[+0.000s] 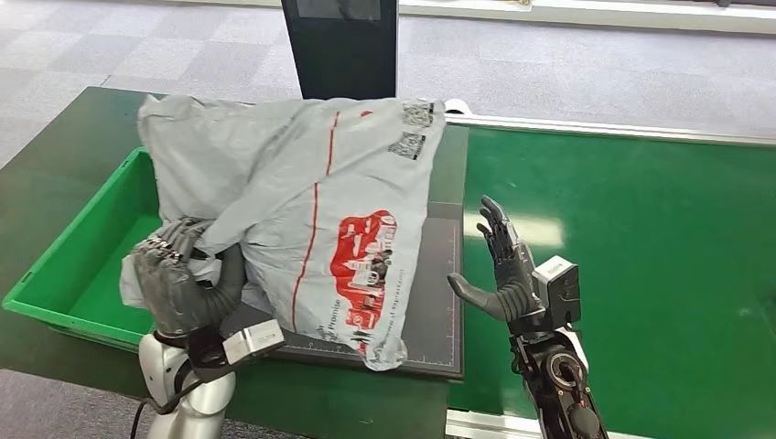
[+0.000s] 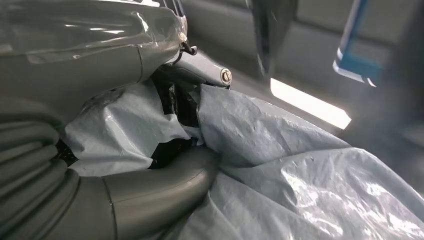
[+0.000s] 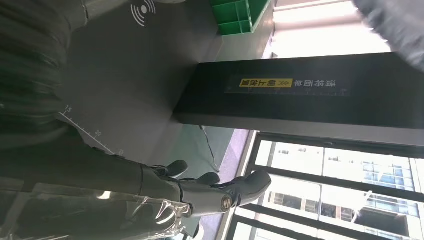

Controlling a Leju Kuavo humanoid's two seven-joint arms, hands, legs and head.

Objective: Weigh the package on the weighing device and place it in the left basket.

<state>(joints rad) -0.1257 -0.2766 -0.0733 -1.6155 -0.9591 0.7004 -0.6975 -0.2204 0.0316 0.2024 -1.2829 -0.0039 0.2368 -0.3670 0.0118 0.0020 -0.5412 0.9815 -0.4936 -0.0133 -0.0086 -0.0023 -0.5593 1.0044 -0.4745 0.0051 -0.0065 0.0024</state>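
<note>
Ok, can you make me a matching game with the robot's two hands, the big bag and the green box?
Things:
1. left hand
2. right hand
3. grey package
4. green basket

States:
A. held up partly over the dark scale plate
B. gripping the package's edge
C. sitting at the table's left side
D. fingers spread, holding nothing

Pairs: 1-B, 2-D, 3-A, 4-C

Package [image 1: 311, 210] overhanging the green basket [image 1: 55, 274]
</note>
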